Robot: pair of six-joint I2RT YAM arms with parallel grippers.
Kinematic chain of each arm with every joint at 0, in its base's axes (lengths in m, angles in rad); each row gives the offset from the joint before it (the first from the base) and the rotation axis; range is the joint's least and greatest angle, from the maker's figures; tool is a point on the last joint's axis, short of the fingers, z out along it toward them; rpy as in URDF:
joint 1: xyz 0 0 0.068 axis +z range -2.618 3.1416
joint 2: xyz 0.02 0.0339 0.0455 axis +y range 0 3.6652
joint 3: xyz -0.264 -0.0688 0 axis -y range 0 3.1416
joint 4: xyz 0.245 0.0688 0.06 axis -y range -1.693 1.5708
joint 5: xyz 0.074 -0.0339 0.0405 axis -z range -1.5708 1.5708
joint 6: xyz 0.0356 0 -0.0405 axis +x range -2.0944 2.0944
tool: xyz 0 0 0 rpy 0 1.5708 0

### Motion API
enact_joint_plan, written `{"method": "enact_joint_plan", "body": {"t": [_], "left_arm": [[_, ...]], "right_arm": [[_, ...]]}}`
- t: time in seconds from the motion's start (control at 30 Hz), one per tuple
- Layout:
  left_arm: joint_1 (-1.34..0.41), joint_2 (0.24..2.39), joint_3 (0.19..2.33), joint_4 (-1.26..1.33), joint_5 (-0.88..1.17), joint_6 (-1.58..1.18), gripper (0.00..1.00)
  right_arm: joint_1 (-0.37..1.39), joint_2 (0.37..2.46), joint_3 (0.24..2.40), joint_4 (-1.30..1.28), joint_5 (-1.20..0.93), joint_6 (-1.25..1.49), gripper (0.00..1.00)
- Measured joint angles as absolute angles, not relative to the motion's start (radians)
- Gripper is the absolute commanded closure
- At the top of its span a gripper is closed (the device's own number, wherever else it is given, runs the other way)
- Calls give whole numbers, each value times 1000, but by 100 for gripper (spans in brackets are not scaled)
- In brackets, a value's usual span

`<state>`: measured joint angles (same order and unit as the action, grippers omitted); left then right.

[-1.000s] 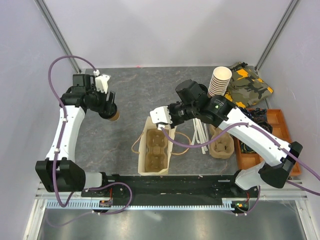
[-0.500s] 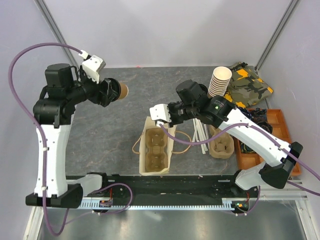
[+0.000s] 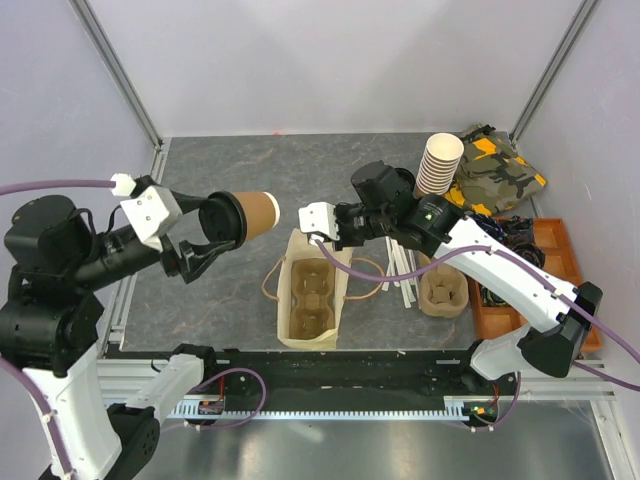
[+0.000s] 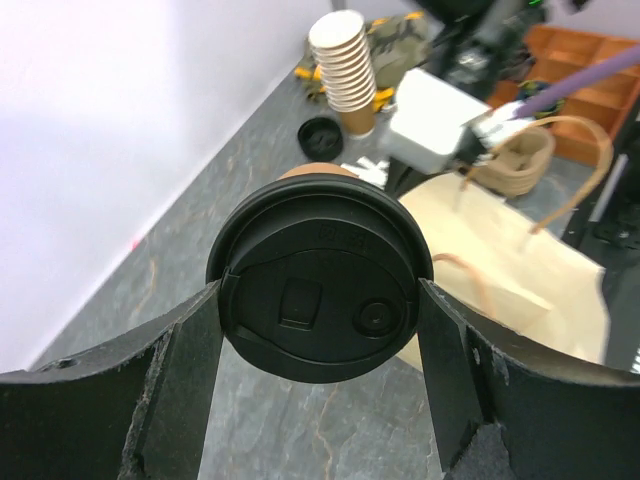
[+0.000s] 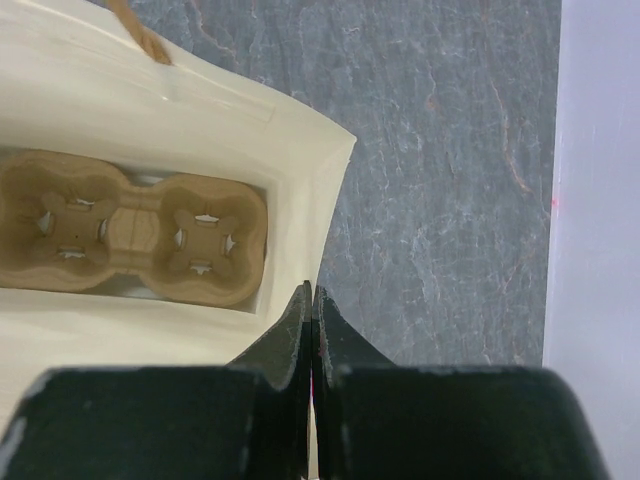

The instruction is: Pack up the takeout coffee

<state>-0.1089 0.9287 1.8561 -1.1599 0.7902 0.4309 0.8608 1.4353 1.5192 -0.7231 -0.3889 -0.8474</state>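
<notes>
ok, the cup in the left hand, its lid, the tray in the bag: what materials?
Cup: brown kraft paper by the look, matte wall. Lid: black plastic, faint sheen, moulded tab and vent. Tray: moulded pulp, likely; tan, rough, fibrous. Bag: cream paper, creased fold at the rim.

your left arm (image 3: 60,270) is reared up high off its base, right under the overhead camera, forearm reaching to the right and wrist turned so the left gripper (image 3: 222,222) points sideways. its fingers (image 4: 180,370) are spread wide and clamped on the lid end of the takeout coffee (image 3: 262,212). your right arm (image 3: 480,260) stretches left over the table, elbow bent, wrist tipped down. the right gripper (image 5: 312,318) has its fingers pressed flat together, pinching the rim of the paper bag (image 5: 150,105).
</notes>
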Motion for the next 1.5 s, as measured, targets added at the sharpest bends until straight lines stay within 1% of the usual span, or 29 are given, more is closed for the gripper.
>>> {"method": "enact_joint_plan", "body": {"t": [0.23, 0.63, 0.83, 1.0, 1.3, 1.5], "left_arm": [[-109, 934, 1967, -1257, 904, 471, 55], [-109, 934, 1966, -1340, 1032, 561, 61], [-109, 939, 1934, -1346, 1034, 635, 61], [-109, 953, 1907, -1356, 1031, 678, 63], [-118, 1030, 1882, -1336, 1011, 673, 66], [-130, 1066, 1878, -1276, 979, 609, 66]], "right_arm": [[855, 1436, 1497, -672, -386, -822, 100], [854, 1473, 1496, -635, -385, -807, 100], [854, 1486, 1497, -635, -382, -802, 100], [854, 1492, 1497, -636, -384, -777, 100], [838, 1515, 1504, -636, -393, -698, 100], [777, 1537, 1521, -629, -430, -674, 100]]}}
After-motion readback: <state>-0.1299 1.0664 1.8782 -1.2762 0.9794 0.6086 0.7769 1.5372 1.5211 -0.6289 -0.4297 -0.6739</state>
